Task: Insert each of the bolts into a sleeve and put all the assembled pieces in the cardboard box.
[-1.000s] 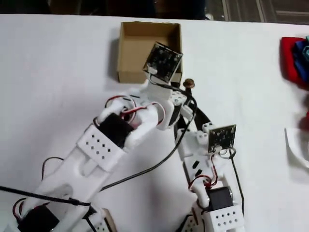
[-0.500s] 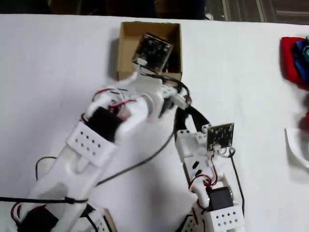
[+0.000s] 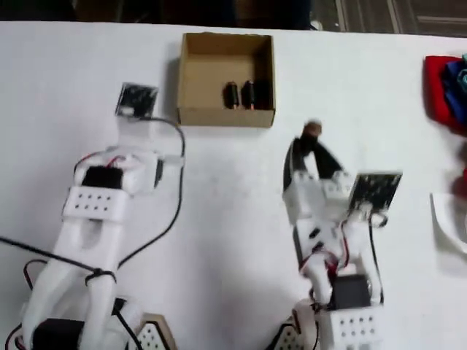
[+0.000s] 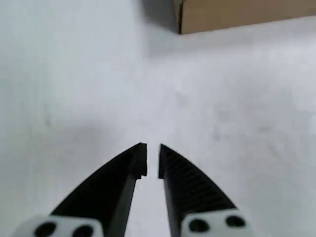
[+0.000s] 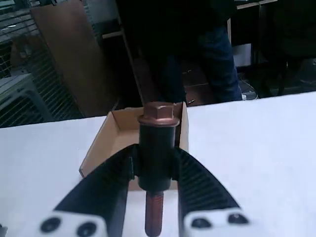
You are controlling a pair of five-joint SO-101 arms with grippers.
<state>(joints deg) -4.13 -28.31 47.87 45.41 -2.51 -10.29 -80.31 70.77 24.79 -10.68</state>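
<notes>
The cardboard box (image 3: 191,80) stands at the table's far middle, with two dark assembled pieces (image 3: 239,95) lying side by side inside it. My right gripper (image 3: 310,149) is in front of the box and to its right, shut on a black sleeve (image 5: 157,153). A copper bolt (image 5: 158,114) runs through the sleeve, head up, and its threaded end (image 5: 154,219) pokes out below. Beyond it the box (image 5: 111,143) shows. My left gripper (image 4: 152,160) hovers over bare table left of the box corner (image 4: 232,15), fingers together with nothing between them.
A red and blue cloth bundle (image 3: 446,80) lies at the right edge, with a white object (image 3: 449,222) below it. A black cable (image 3: 164,226) trails from the left arm over the table. White tabletop lies between the two arms.
The left arm has pulled back from over the box to the left, uncovering two pieces inside. The right gripper has shifted right with its bolt and sleeve.
</notes>
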